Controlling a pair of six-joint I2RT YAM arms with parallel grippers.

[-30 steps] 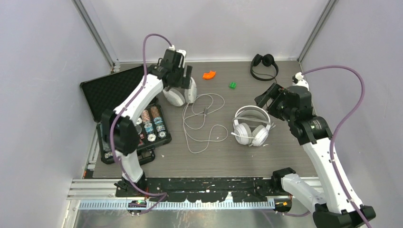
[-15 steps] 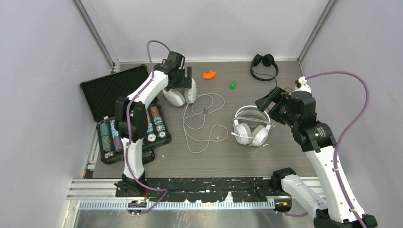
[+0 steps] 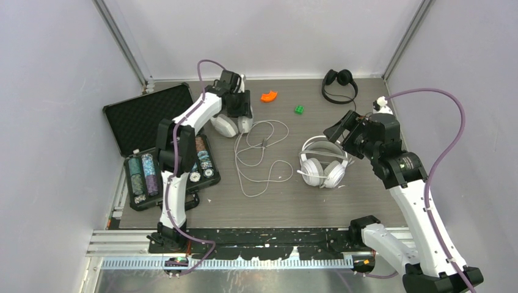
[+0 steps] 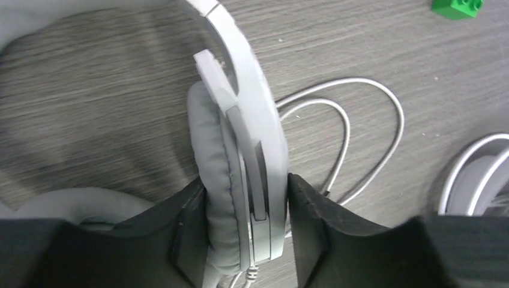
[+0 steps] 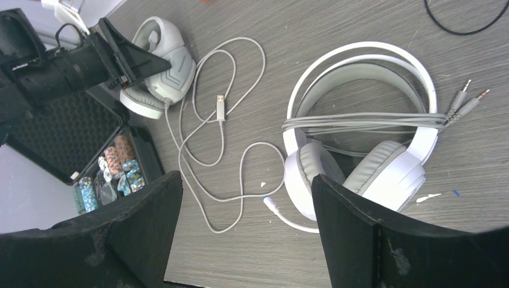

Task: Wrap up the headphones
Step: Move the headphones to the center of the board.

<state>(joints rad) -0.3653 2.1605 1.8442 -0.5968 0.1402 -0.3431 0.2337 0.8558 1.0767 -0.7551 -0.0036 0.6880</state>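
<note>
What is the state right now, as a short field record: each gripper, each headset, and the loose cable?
left gripper: clamped on one earcup of the pale grey headset
right gripper: open, over the white headset, not touching
white headset: cable bundled across its band
loose cable: sprawled between the two pale headsets, unwound
black headset: far right, apart from both arms

**Occlusions and cut-offs**

Top view: left claw (image 3: 236, 112) covers the band of the pale grey headset (image 3: 226, 126) near the far-left corner of the bench (image 3: 293, 195).
Left wrist view: that headset's cup runs off the bottom edge and its band is blurred top left. White headset (image 4: 474, 174) cut by the right edge, green brick (image 4: 457, 6) by the top.
Right wrist view: black cable (image 5: 459, 21) shows only an arc.
</note>
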